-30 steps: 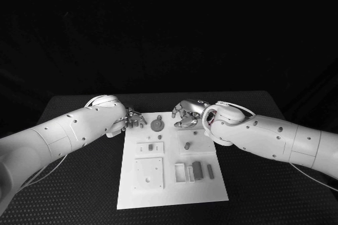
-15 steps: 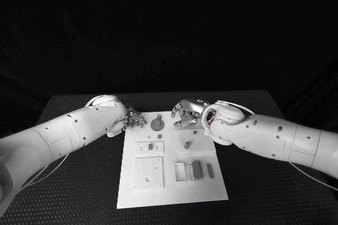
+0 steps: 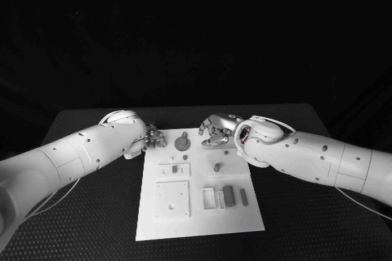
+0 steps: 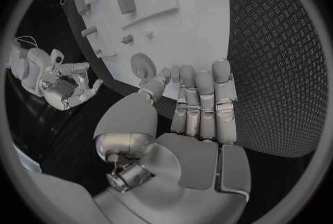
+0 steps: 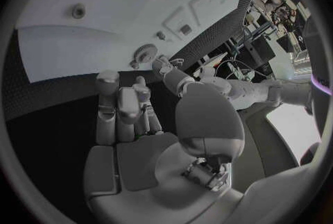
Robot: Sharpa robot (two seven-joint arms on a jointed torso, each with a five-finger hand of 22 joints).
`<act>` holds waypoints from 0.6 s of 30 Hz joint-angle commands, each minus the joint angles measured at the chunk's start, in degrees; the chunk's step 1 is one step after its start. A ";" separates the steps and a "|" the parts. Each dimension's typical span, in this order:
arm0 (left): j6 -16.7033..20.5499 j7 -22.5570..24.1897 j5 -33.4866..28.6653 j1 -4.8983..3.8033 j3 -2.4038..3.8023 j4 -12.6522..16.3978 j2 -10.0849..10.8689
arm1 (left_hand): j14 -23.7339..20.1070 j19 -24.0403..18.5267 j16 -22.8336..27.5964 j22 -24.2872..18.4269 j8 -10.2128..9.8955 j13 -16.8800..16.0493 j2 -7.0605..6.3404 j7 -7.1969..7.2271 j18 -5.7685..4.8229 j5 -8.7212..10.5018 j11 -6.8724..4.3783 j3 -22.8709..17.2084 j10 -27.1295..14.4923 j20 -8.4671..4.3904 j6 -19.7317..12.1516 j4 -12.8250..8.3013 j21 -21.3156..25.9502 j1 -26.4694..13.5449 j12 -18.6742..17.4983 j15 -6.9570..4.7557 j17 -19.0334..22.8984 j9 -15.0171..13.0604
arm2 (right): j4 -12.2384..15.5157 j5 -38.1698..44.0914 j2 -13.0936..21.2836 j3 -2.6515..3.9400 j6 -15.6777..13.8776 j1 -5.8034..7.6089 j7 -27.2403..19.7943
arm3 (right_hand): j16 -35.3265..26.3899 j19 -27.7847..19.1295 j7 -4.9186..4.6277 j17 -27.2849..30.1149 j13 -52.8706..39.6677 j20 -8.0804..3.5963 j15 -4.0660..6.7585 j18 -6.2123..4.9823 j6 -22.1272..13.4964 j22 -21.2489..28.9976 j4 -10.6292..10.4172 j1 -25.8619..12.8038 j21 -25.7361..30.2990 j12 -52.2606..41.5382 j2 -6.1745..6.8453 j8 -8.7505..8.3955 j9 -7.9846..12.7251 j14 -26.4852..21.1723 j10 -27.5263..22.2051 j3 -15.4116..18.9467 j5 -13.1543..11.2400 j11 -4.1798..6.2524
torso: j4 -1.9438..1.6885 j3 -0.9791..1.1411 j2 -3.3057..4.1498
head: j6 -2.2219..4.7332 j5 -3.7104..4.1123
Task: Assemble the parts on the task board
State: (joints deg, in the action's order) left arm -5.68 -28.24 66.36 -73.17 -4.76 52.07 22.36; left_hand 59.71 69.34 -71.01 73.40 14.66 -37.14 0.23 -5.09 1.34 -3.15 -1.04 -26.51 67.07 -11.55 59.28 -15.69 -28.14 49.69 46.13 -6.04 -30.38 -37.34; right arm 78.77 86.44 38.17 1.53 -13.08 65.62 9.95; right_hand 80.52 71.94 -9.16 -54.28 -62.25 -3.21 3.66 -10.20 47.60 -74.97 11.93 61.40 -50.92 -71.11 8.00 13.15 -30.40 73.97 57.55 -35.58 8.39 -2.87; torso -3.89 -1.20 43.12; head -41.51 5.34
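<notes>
Flanking task board (image 3: 200, 218) far edge, left hand (image 3: 155, 140) and right hand (image 3: 216, 133) both empty, fingers apart. We judge gear (image 3: 183, 142) light, rigid; pinch rim.

left hand (image 3: 155, 140) fingers extended, right hand (image 3: 217, 134) empty, fingers apart

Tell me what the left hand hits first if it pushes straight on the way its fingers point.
Probably the small toothed grey gear at the far edge of the white task board: the left hand has its fingers aimed that way. Depth is unclear, so they may pass above it.
</notes>
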 commanded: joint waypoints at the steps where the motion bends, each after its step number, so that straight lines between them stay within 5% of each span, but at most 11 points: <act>1: -0.56 -0.19 -0.22 0.15 -0.06 0.09 -0.17 | 0.11 0.43 -0.37 0.10 0.43 -0.04 0.30 0.10 2.01 0.38 -0.26 -0.91 0.21 -0.15 0.25 -0.11 -0.24 1.14 0.43 -0.46 -0.09 -0.17 | 0.06 0.19 -0.04 0.00 0.14 -0.03 -0.07 | -0.23 -0.03 -0.30 0.00 0.06 -0.55 -0.31 -4.80 -0.01 -1.04 -0.25 -0.41 0.27 -0.34 0.11 -0.30 0.09 -0.10 -0.23 0.04 0.18 -0.09 | -0.03 -0.03 -0.03 | -0.08 -0.01; 18: 0.51 -0.15 -3.79 0.17 -0.02 0.40 0.48 | 1.04 1.29 -0.91 0.71 1.68 -0.18 2.78 0.67 1.79 0.35 -0.80 -3.36 1.27 -0.46 1.42 -0.50 -0.73 4.31 0.92 -0.75 -0.25 -1.03 | 0.00 0.19 -0.01 0.00 0.13 -0.03 -0.05 | -0.23 -0.03 -0.31 -0.01 0.07 -0.55 -0.32 -4.80 0.00 -1.04 -0.28 -0.44 0.27 -0.35 0.10 -0.30 0.09 -0.10 -0.24 0.05 0.18 -0.10 | -0.03 -0.06 -0.08 | -0.11 -0.07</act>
State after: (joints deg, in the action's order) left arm -5.53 -28.30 65.19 -73.13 -4.73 52.22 22.73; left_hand 60.41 70.19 -71.63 74.05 15.98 -37.28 2.51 -4.34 1.18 -2.81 -1.88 -29.45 67.91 -11.94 60.25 -16.13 -28.60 53.32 46.79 -6.54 -30.56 -38.11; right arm 78.74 86.44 38.17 1.53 -13.08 65.62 9.96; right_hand 80.52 71.94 -9.15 -54.28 -62.25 -3.49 3.65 -10.20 47.59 -74.97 11.93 61.40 -50.92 -71.11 8.00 13.15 -30.40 73.97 57.55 -35.58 8.39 -2.87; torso -3.92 -1.24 43.05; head -41.65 5.30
